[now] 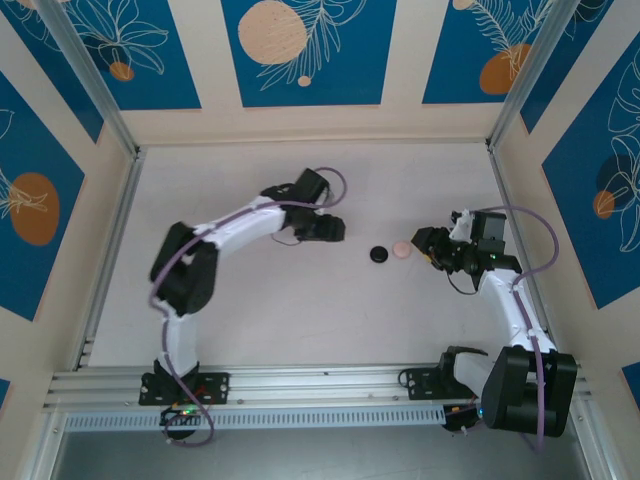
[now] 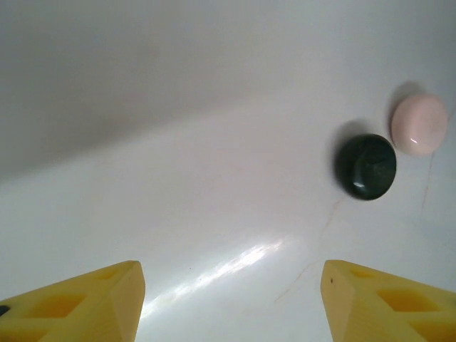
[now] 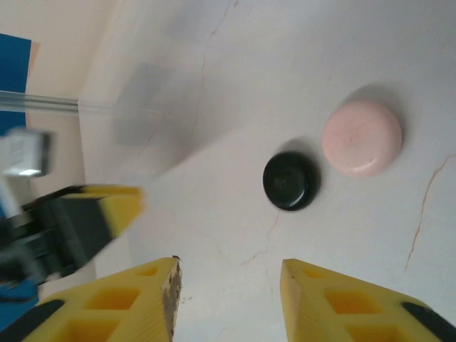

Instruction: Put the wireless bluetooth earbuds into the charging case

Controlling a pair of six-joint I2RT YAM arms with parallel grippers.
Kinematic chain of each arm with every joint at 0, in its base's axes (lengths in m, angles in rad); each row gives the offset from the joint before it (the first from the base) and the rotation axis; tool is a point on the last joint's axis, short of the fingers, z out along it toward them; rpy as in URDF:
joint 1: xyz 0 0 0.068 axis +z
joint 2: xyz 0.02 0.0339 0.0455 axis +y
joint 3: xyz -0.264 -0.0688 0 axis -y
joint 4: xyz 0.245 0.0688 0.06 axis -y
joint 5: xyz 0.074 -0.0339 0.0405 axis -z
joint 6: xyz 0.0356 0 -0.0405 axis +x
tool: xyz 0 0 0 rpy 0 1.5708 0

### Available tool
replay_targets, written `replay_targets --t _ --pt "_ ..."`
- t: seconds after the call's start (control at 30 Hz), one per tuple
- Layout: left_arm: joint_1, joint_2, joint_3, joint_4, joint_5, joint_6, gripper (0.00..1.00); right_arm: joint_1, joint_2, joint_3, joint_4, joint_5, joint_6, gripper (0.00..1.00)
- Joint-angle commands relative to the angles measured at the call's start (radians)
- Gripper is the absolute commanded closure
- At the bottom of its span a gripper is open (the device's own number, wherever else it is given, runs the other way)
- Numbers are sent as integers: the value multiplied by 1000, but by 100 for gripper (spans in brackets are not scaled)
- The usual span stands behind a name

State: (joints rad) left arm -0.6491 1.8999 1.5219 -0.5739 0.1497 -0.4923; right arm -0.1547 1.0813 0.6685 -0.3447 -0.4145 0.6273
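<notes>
Table (image 1: 300,320): pale, off-white top with thin hairline marks, walled by cream and blue patterned panels.
Left arm (image 1: 240,225): white and black, bent at the elbow, reaching right toward mid-table.
Right arm (image 1: 515,310): white and black, reaching up and left from its base.
Left gripper (image 2: 231,274): yellow fingers set wide apart, bare table between them, gripping nothing.
Right gripper (image 3: 229,265): yellow fingers with a narrower gap, also gripping nothing.
Pink case (image 3: 361,137): round, closed, pale matte pink, softly domed like a pebble. It lies on the table between the two grippers, nearer the right one.
Black case (image 3: 290,180): round, closed, glossy and very dark, slightly smaller than the pink one. It lies just beside the pink case, on the left gripper's side; whether they touch is unclear.
</notes>
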Motion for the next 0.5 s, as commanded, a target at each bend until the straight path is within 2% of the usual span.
replay_targets --t 0.0,0.03,0.07,0.1,0.13,0.17,0.23,0.37,0.47 --pt "67 -222 -137 -13 -270 127 28 2 23 -20 96 60 -53 52" --pt "83 -280 -189 6 -318 148 23 5 32 -18 118 72 -69 51" --pt "101 -349 -248 37 -381 180 15 8 44 -17 153 83 -99 51" --pt "114 -416 -316 75 -462 208 5 14 58 -14 184 103 -133 46" --pt "125 -471 -376 118 -530 231 0 19 71 -11 206 126 -163 40" --pt "140 -534 -446 185 -589 263 0 25 86 -5 229 154 -192 35" --pt "166 -641 -583 317 -639 322 0 35 103 -15 296 188 -245 1" --pt "201 -813 -813 567 -764 426 0 44 111 -60 426 242 -286 1" --pt "222 -892 -965 758 -814 523 0 49 102 -101 504 318 -303 1"
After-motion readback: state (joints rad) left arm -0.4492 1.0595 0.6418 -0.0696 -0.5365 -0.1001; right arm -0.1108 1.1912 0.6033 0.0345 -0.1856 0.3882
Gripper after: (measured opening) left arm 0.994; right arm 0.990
